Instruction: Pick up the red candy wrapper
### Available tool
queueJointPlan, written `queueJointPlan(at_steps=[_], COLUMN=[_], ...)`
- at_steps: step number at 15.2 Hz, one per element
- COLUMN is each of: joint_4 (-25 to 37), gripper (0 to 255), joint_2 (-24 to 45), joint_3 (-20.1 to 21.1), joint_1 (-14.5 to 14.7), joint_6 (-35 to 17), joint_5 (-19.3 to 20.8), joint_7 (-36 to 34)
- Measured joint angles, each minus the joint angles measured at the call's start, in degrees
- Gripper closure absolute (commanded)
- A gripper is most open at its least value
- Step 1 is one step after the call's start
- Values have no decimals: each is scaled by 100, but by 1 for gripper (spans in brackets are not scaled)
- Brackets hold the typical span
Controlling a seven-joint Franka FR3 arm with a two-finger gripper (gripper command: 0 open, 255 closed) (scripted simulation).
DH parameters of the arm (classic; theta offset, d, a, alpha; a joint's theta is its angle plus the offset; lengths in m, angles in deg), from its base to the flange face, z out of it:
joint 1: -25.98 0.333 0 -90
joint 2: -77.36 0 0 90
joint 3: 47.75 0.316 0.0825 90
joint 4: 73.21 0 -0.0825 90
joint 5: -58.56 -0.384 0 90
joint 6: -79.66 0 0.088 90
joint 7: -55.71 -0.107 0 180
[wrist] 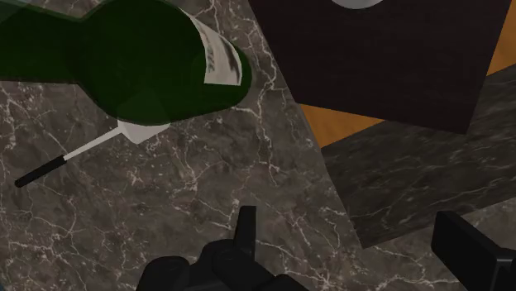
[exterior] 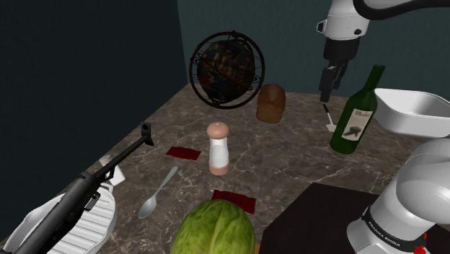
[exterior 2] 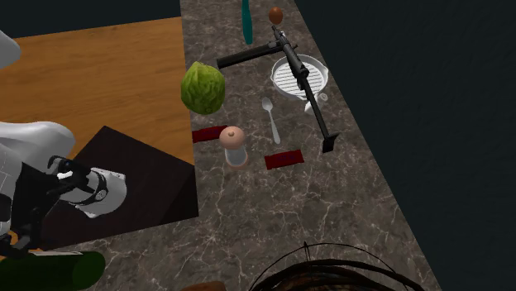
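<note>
Two flat red candy wrappers lie on the marble counter. One (exterior: 183, 153) (exterior 2: 284, 159) is between the shaker and the rifle's muzzle. The other (exterior: 234, 200) (exterior 2: 207, 134) lies by the cabbage, close to the stand. My black gripper (exterior: 328, 83) hangs high over the far end of the counter, beside the green wine bottle (exterior: 356, 115), well away from both wrappers. In the wrist view the gripper (wrist: 355, 241) is open with nothing between its fingers, and bare marble lies below it.
A white shaker (exterior: 218, 148) stands between the wrappers. A spoon (exterior: 157, 193), a rifle (exterior: 79, 191) on a white plate (exterior 2: 285, 78), a cabbage (exterior: 214, 229), a globe (exterior: 226, 68), a brown loaf (exterior: 271, 103) and a white dish (exterior: 411, 112) surround them. A small white-headed tool (wrist: 83, 150) lies near the bottle.
</note>
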Motion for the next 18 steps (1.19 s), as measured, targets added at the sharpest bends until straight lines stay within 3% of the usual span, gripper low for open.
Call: queueJointPlan(at_steps=[7, 18], joint_4=[35, 788], gripper=[0, 0], joint_2=[725, 2702], joint_3=[292, 1018], joint_1=[178, 485], joint_6=[-712, -2013], joint_5=[-201, -358], joint_7=[-199, -709])
